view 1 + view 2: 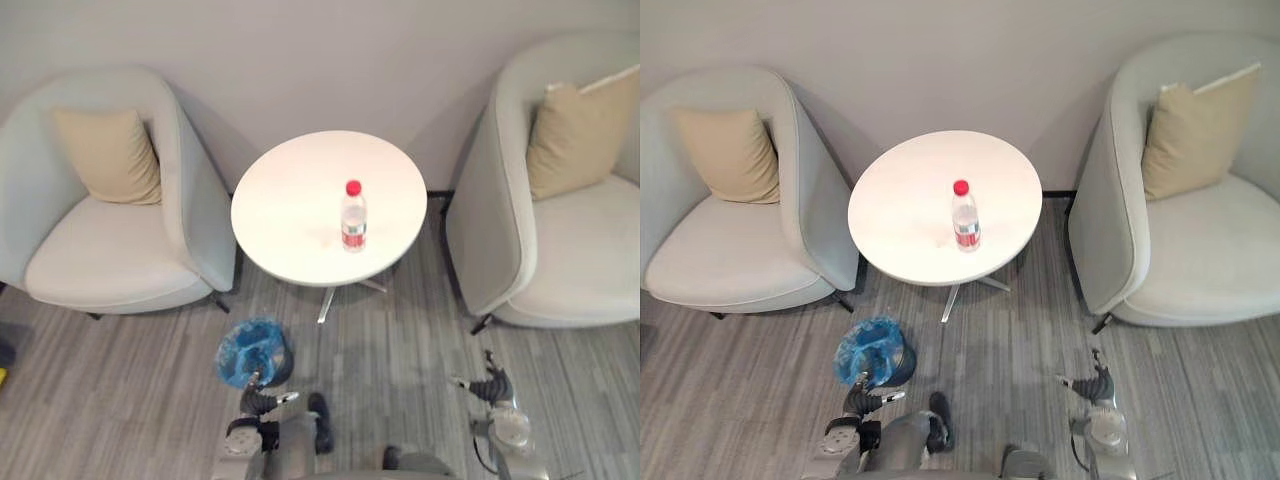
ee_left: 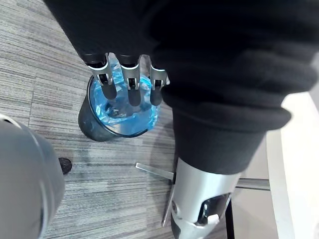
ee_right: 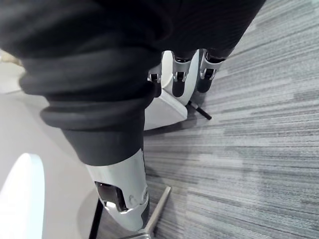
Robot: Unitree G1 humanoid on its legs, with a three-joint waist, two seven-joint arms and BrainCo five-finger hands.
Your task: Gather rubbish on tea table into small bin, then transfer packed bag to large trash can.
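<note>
At 9 o'clock you have a pale grey tub armchair (image 1: 110, 240) with a tan square cushion (image 1: 108, 155). Your left hand (image 1: 258, 400) sits low at 7 o'clock, its fingers (image 2: 130, 87) straight and slack, holding nothing, just beside the small dark bin lined with a blue plastic bag (image 1: 252, 352). The bin stands on the floor at 7 o'clock from the round white tea table (image 1: 290, 200). On that table, slightly toward 4 o'clock from its centre, the clear plastic water bottle with a red cap (image 1: 353, 218) stands upright, long axis vertical, cap up. Your right hand (image 1: 490, 388) hangs at 5 o'clock over the floor, fingers (image 3: 179, 79) loosely extended and empty. At 3 o'clock stands a second pale grey armchair (image 1: 570, 260) with its own tan cushion (image 1: 575, 140).
</note>
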